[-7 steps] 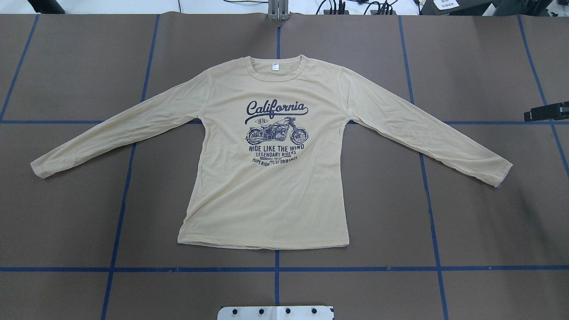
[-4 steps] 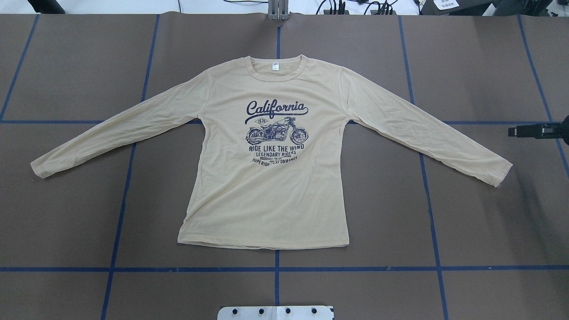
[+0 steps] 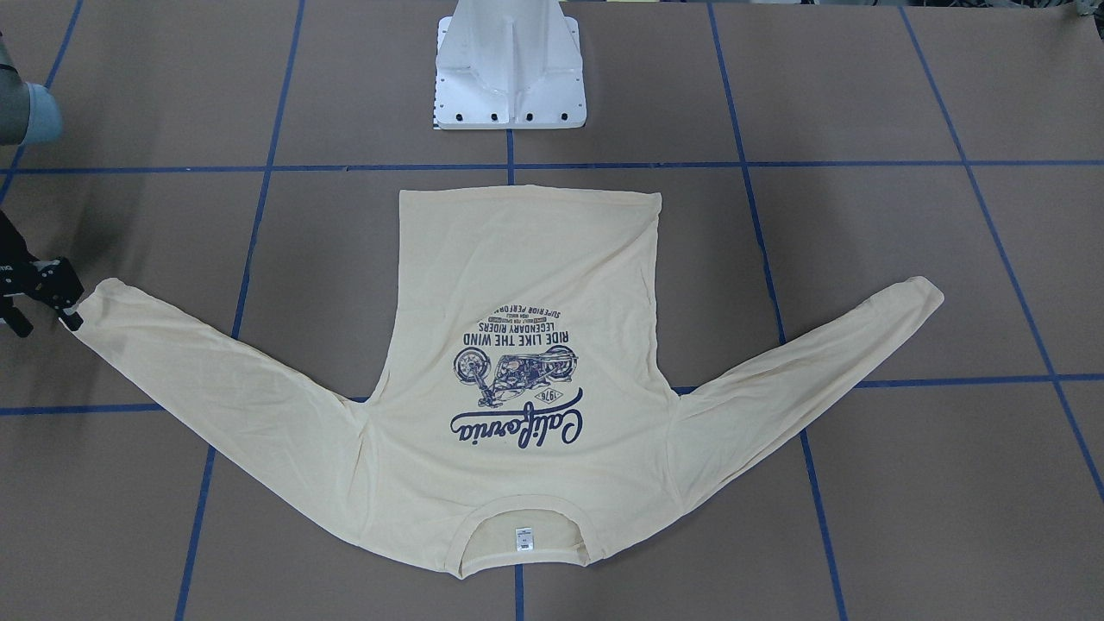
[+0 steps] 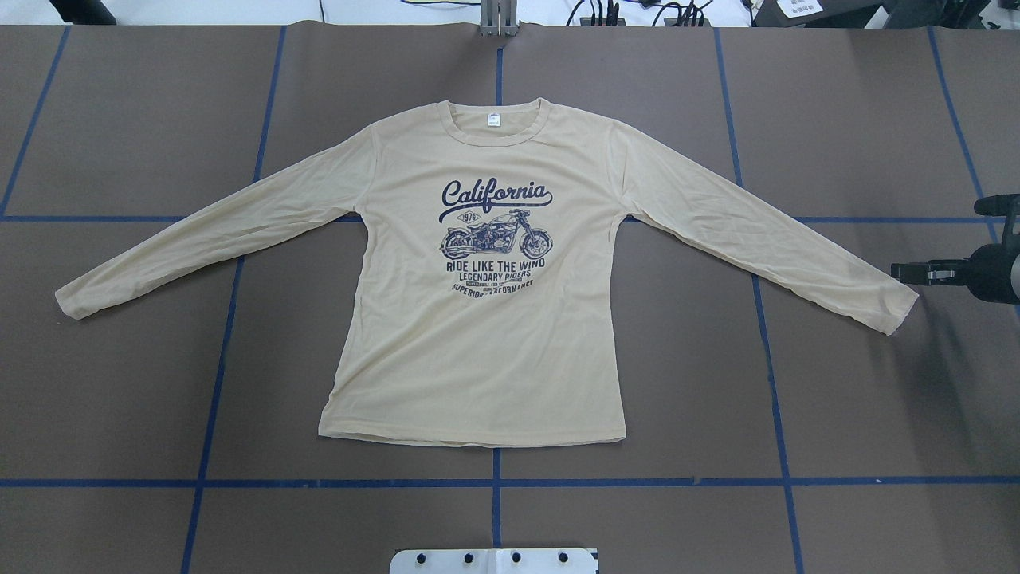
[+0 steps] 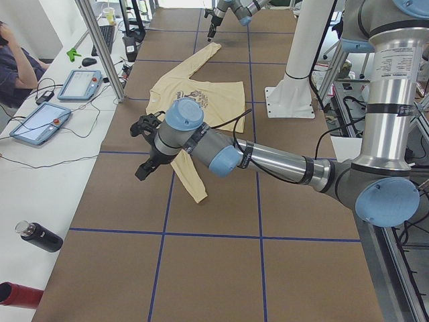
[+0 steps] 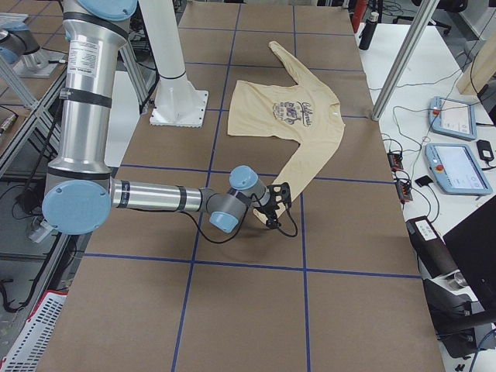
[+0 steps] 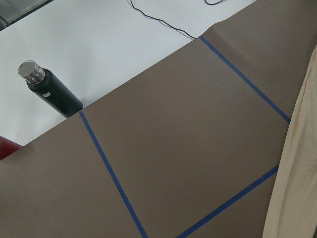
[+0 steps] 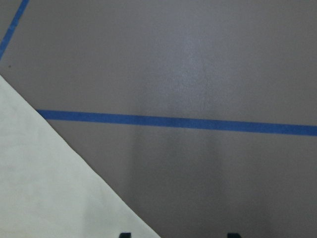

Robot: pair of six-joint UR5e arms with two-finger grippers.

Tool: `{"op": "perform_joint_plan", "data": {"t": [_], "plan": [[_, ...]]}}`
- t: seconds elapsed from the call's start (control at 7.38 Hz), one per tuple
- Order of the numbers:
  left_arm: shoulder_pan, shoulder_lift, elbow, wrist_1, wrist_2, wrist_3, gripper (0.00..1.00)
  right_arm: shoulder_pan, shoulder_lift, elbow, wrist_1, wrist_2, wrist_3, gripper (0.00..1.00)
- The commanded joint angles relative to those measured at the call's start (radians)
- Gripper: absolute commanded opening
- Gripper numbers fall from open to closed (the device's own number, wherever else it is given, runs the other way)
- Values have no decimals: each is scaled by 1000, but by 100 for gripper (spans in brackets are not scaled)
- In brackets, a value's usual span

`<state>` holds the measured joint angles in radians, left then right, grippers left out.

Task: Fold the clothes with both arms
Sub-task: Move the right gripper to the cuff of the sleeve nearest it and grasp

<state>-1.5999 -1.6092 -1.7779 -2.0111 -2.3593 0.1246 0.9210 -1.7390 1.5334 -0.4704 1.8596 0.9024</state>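
The pale cream long-sleeved T-shirt lies flat on the brown table, navy "California" motorcycle print up, sleeves spread out, collar at the far side. It also shows in the front view. My right gripper is low beside the right sleeve's cuff, just outside it. In the front view the right gripper is open and empty; the right wrist view shows the sleeve's edge between the two fingertips. My left gripper hovers outside the left sleeve's end; it is open.
The white pedestal base stands at the near edge, behind the hem. A black bottle and a red one stand on the white bench along the far side, toward the left. Control tablets and an operator are at the far side.
My right gripper has come in from the right edge, moving leftward and nearer, down to the right sleeve's cuff. The shirt has not moved.
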Motion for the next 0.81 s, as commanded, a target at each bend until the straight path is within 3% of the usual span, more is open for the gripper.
{"op": "perform_joint_plan", "data": {"t": [0.0, 0.68], "plan": [[0, 0, 0, 0, 0, 1, 100, -40, -37, 11, 2, -30, 0, 55], [0, 6, 0, 0, 0, 6, 100, -88, -62, 39, 4, -71, 0, 50]]}}
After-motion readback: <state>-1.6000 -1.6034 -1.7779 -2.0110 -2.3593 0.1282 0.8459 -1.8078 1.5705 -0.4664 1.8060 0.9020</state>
